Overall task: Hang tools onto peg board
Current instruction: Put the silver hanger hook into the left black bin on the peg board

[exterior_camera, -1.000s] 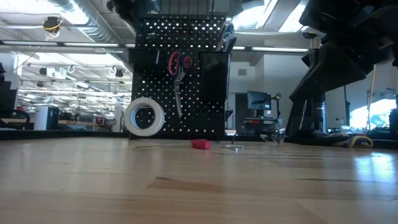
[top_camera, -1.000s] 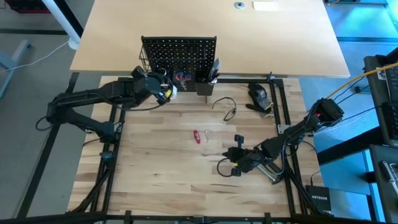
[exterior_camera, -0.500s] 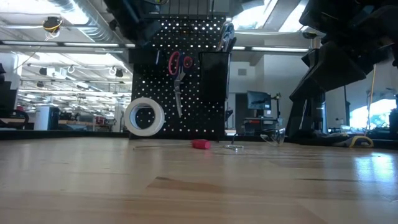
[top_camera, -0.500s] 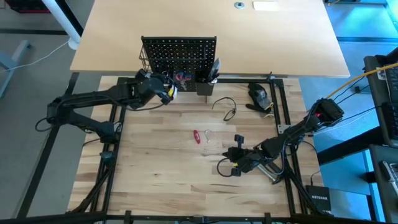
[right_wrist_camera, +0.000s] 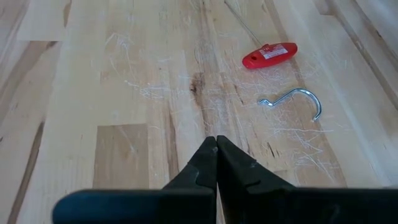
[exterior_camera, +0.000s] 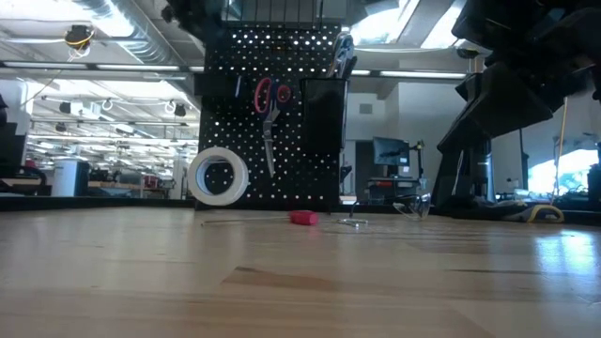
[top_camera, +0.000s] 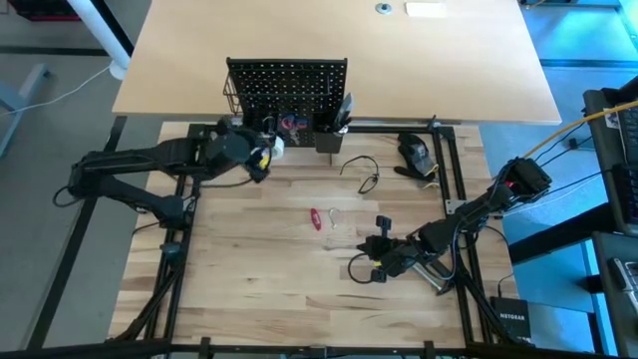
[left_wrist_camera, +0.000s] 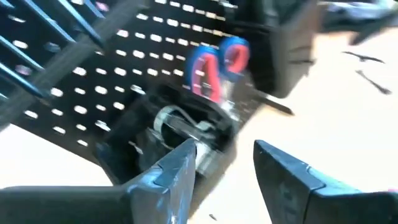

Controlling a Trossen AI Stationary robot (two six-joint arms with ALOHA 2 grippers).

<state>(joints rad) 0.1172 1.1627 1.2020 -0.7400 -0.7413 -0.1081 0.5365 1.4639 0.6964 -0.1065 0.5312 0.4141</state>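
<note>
The peg board [exterior_camera: 272, 113] stands upright at the table's far edge. Red-handled scissors [exterior_camera: 269, 108] and a white tape roll [exterior_camera: 217, 176] hang on its face, and black-handled pliers [exterior_camera: 344, 54] stick out of a black cup [exterior_camera: 324, 113]. My left gripper [left_wrist_camera: 224, 162] is open just in front of the board's left part [top_camera: 261, 158], with nothing between its fingers. Ahead of it, another black cup [left_wrist_camera: 168, 134] holds a silvery metal piece. My right gripper [top_camera: 356, 269] is shut low over the table's near right part. A small red-handled tool [right_wrist_camera: 268, 55] and a metal hook [right_wrist_camera: 298, 99] lie on the table.
A bulky black device with a yellow mark [top_camera: 415, 155] and a pair of thin dark-framed glasses [top_camera: 361, 172] lie right of the board. A wire basket [top_camera: 232, 95] is fixed at the board's left end. Bare wood [top_camera: 249, 259] stretches across the near left.
My left gripper has opened and drawn back a little from the peg board, toward the table's near and left edges. The tools on the board have kept still.
</note>
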